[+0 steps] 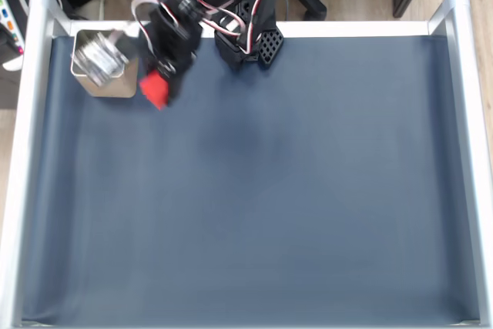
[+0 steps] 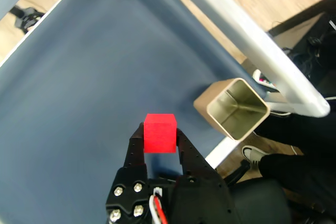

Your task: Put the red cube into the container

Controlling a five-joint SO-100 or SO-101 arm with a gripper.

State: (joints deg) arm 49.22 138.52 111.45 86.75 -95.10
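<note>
Jaws clamped on the red cube [image 2: 159, 132], lifted beside the container [image 2: 234, 108]; I judge pickup done, drop into tin remaining.

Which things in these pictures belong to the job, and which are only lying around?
Belong to the job:
- red cube, held between the fingers of the gripper
- container, open and empty, near the table corner

Only around:
- blue mat
- silver table rail
- a shoe on the floor
</note>
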